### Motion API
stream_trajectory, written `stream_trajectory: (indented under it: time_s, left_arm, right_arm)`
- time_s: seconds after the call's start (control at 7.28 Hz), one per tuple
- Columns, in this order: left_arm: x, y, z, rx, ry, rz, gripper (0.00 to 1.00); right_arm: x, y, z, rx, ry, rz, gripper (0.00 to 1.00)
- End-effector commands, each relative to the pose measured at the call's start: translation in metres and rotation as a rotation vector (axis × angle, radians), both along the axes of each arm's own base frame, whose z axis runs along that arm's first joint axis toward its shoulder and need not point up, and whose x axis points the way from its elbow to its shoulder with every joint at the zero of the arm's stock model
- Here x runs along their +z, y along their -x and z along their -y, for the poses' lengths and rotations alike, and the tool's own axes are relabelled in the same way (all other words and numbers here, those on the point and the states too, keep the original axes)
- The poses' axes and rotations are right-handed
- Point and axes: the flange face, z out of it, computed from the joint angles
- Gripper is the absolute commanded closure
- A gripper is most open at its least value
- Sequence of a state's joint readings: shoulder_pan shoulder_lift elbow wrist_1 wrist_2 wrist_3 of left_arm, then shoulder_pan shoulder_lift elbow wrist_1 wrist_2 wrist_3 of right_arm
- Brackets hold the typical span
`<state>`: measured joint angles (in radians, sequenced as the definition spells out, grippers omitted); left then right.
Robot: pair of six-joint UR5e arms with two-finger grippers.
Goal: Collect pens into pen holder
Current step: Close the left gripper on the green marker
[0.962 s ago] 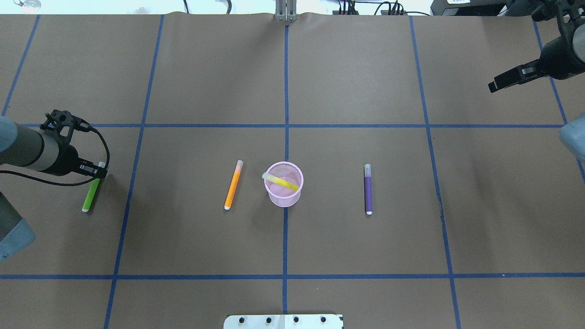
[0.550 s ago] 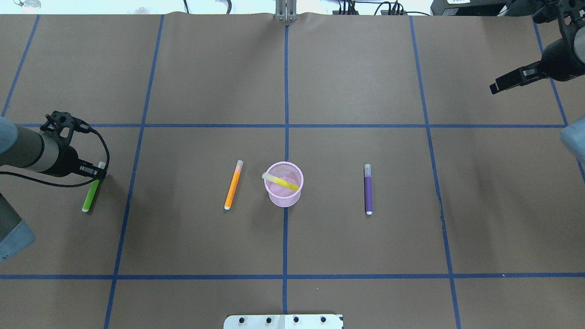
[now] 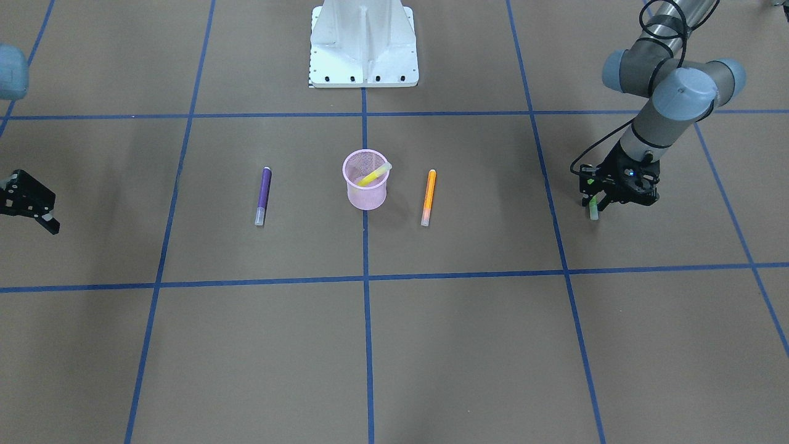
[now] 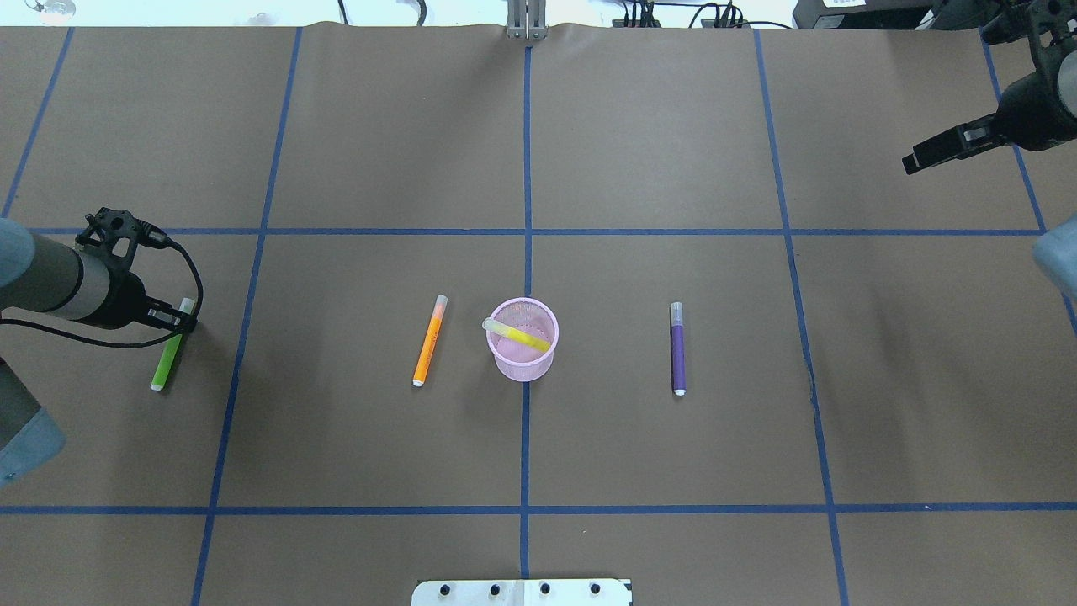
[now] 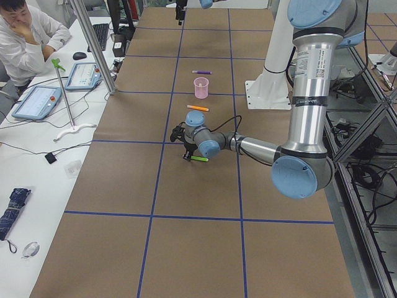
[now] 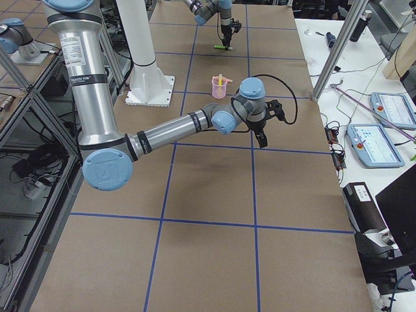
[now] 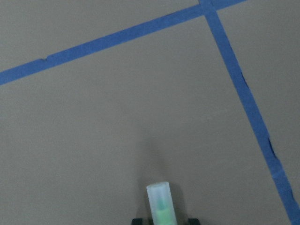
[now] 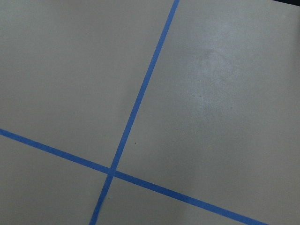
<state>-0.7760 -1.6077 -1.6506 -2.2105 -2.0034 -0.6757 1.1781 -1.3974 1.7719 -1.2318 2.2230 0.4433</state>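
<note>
The pink mesh pen holder (image 4: 522, 370) (image 3: 366, 196) stands upright at the table's middle with the yellow pen (image 4: 517, 334) (image 3: 373, 176) leaning inside it. The orange pen (image 4: 429, 340) lies to its left and the purple pen (image 4: 677, 349) to its right. The green pen (image 4: 167, 358) (image 7: 161, 201) lies flat at the far left. My left gripper (image 4: 181, 320) (image 3: 599, 200) is down at the green pen's capped end. Its fingers straddle the pen with a small gap on each side, so it is open. My right gripper (image 4: 910, 162) hangs empty at the far right back and looks open.
Blue tape lines divide the brown table cover into squares. The robot's white base plate (image 4: 522, 592) (image 3: 363, 43) sits at the near middle edge. A seated person (image 5: 25, 37) and tablets are beside the table on the side opposite my base.
My left arm has shifted very slightly at the green pen, and my right gripper has drifted a little to the right. No pen has moved.
</note>
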Motion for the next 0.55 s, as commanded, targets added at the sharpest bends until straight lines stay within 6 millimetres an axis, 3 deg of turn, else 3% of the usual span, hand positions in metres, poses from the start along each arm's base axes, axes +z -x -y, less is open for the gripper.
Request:
stream_trajectory:
  time_s: [0.0, 0.27, 0.41]
  left_arm:
    - [-0.001, 0.000, -0.001, 0.001, 0.000, -0.001, 0.99]
    - [-0.019, 0.003, -0.002, 0.004, -0.033, -0.026, 1.00]
    - [-0.048, 0.008, -0.003, -0.001, -0.077, -0.067, 1.00]
  right_arm:
    - [0.000, 0.000, 0.000, -0.001, 0.001, 0.001, 0.00]
    - [-0.001, 0.000, -0.001, -0.003, -0.001, 0.004, 0.00]
    - [-0.001, 0.000, -0.001, -0.003, -0.001, 0.004, 0.00]
